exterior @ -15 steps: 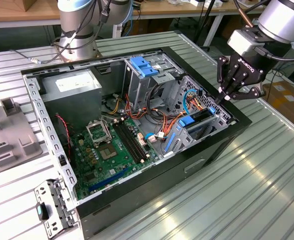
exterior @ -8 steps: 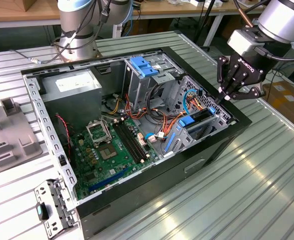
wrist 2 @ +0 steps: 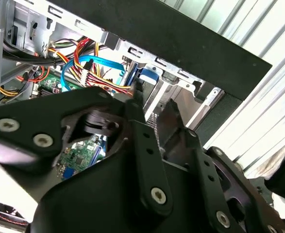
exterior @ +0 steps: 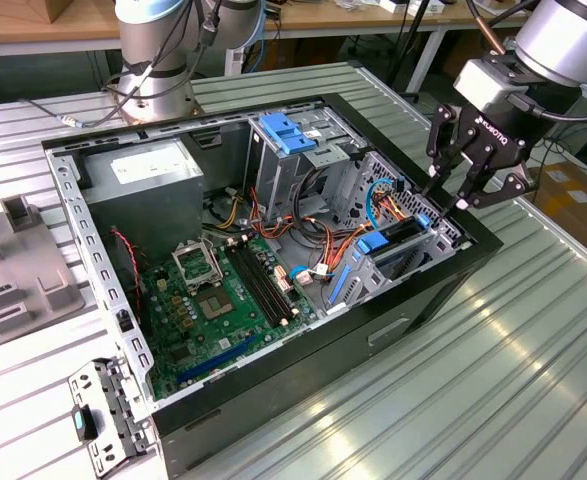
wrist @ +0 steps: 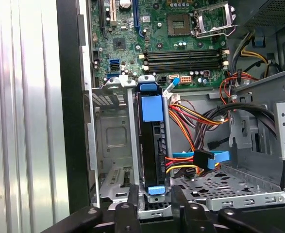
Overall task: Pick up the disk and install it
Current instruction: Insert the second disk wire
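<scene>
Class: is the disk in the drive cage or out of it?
In: the disk stands on edge between the drive cage walls.

Bright, even overhead light; glare streaks the ribbed table [exterior: 493, 340] (sharp focus).

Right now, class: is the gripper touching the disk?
Cannot tell. In the first wrist view the gripper straddles the disk seated in its bay; no contact or gap shows plainly.

Exterior view: high and oblique, taking in whole open computer case [exterior: 273, 270] on ribbed table [exterior: 493, 380]. First wrist view: close, straight down into drive cage [wrist: 132, 145] and motherboard [wrist: 171, 39]. Second wrist view: closer, slanted, sharing same cage [wrist 2: 171, 87].
</scene>
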Tool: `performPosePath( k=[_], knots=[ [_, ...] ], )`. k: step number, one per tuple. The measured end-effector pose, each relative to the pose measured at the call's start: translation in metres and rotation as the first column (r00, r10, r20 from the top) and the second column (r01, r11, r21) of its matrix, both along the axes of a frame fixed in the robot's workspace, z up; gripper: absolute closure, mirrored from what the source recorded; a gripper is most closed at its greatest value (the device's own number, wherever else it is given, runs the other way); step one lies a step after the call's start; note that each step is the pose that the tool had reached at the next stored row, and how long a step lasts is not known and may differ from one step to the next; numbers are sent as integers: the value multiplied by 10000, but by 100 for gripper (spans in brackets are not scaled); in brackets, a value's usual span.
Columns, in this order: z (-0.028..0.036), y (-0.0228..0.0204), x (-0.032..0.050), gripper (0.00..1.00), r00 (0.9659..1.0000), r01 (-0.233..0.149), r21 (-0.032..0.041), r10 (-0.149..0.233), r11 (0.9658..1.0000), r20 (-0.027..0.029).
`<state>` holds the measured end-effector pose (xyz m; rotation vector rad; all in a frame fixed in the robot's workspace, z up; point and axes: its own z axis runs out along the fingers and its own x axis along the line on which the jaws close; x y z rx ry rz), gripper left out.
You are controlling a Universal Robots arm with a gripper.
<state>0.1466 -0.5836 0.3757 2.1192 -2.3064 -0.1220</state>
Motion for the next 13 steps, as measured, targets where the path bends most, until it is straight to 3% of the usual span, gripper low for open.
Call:
performPosePath(
  k=[1,2,8,13],
  knots=[
    [0,0,0,64,10000,0,0,0,10000,0],
    [0,0,0,58,10000,0,0,0,10000,0],
    [51,1,0,58,10000,0,0,0,10000,0],
    [57,19,-9,58,10000,0,3,0,10000,0]
  ],
)
